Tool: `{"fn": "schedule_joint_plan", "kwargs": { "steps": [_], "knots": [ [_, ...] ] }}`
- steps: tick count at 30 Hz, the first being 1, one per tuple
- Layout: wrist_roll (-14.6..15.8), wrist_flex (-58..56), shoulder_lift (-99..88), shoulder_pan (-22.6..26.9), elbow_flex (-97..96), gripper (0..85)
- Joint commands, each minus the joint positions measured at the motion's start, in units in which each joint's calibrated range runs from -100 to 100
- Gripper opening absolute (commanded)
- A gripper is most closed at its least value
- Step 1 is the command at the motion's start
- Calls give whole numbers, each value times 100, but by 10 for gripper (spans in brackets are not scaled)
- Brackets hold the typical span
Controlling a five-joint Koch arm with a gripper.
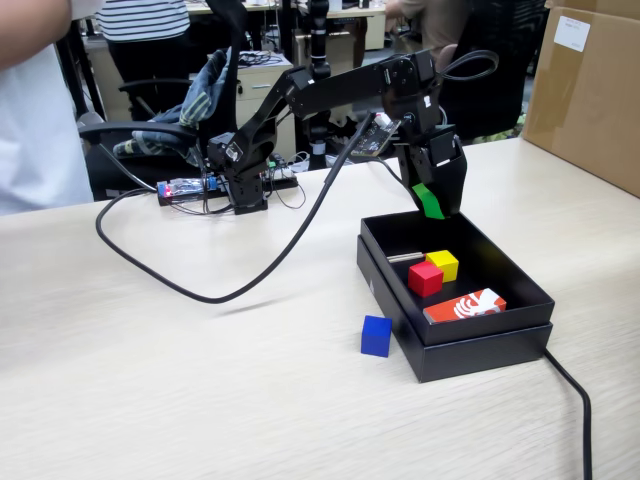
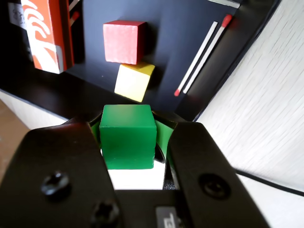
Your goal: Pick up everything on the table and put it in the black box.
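My gripper [image 1: 434,203] is shut on the green cube [image 1: 430,201] and holds it above the far end of the black box [image 1: 470,345]. In the wrist view the green cube [image 2: 127,136] sits squarely between the jaws of the gripper [image 2: 128,130], over the box's wall [image 2: 57,95]. The red cube [image 1: 425,278] and the yellow cube [image 1: 443,265] lie touching inside the box; they also show in the wrist view, red [image 2: 124,42] and yellow [image 2: 134,81]. The blue cube [image 1: 376,335] stands on the table [image 1: 150,380] just left of the box.
An orange-and-white packet [image 1: 465,306] and a thin silver stick [image 1: 405,257] lie in the box. A thick black cable [image 1: 220,290] loops across the table; another [image 1: 575,400] runs off front right. A brown carton [image 1: 590,90] stands far right. The arm's base [image 1: 240,185] is at the back.
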Motion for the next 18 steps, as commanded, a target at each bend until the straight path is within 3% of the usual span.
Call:
{"fn": "schedule_joint_plan", "kwargs": {
  "steps": [1,12,15,18],
  "knots": [
    [-39,206,-87,20,499,125],
    [-34,223,922,-88,808,133],
    [-39,223,1186,-132,826,214],
    [-39,154,899,-156,753,366]
  ]
}}
